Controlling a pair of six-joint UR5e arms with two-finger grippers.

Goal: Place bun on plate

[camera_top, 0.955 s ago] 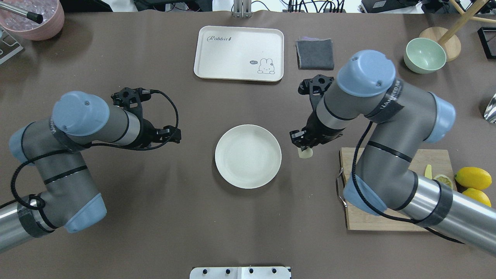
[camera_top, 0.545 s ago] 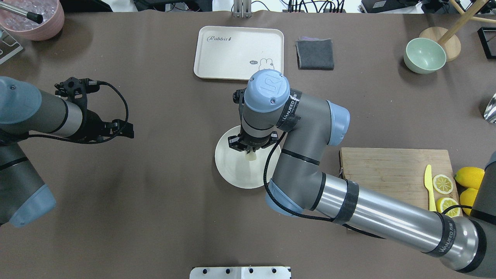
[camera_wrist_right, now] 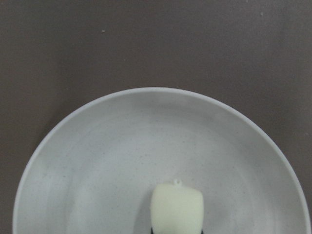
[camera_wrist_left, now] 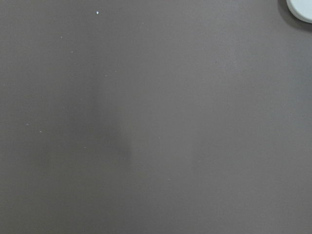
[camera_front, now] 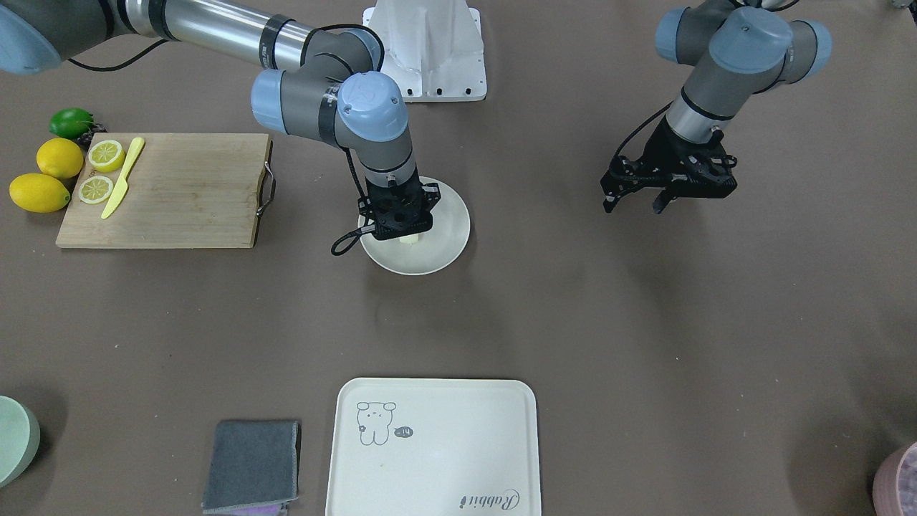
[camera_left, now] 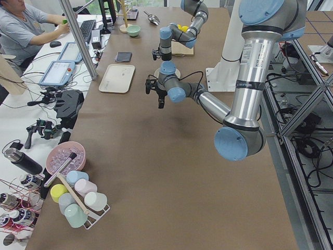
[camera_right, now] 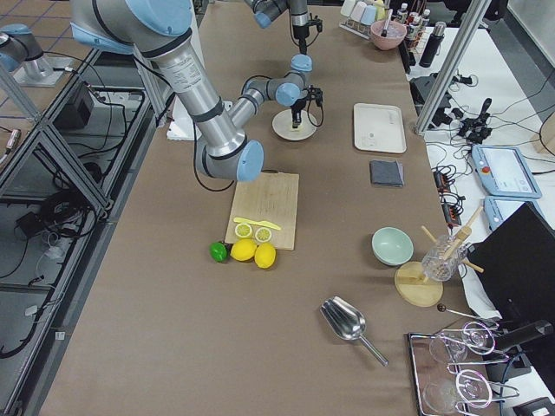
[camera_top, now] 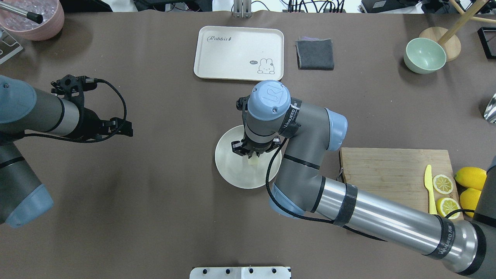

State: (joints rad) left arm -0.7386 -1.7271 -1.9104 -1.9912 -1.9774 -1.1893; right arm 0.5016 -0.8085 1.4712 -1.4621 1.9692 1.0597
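Note:
The round off-white plate (camera_top: 231,176) (camera_front: 451,233) lies at the table's centre. My right gripper (camera_top: 254,156) (camera_front: 409,233) points straight down over the plate's middle and is starting to open around the bun (camera_top: 254,161) (camera_front: 410,241), a small pale cream block. In the right wrist view the bun (camera_wrist_right: 177,209) hangs just above the plate's floor (camera_wrist_right: 107,156); I cannot tell whether it touches. My left gripper (camera_top: 121,130) (camera_front: 633,208) hovers open and empty over bare table, well to the plate's left. The left wrist view shows only a corner of the cream tray (camera_wrist_left: 300,7).
A cream tray (camera_top: 232,50) and a grey cloth (camera_top: 314,54) lie at the far side. A green bowl (camera_top: 424,56) sits far right. The wooden cutting board (camera_top: 387,174) with a yellow knife (camera_top: 428,186), lemon slices and lemons lies right of the plate.
The right arm carried the bun from the table right of the plate to over the plate's middle, then shifted it slightly nearer. The left arm drew back to the left.

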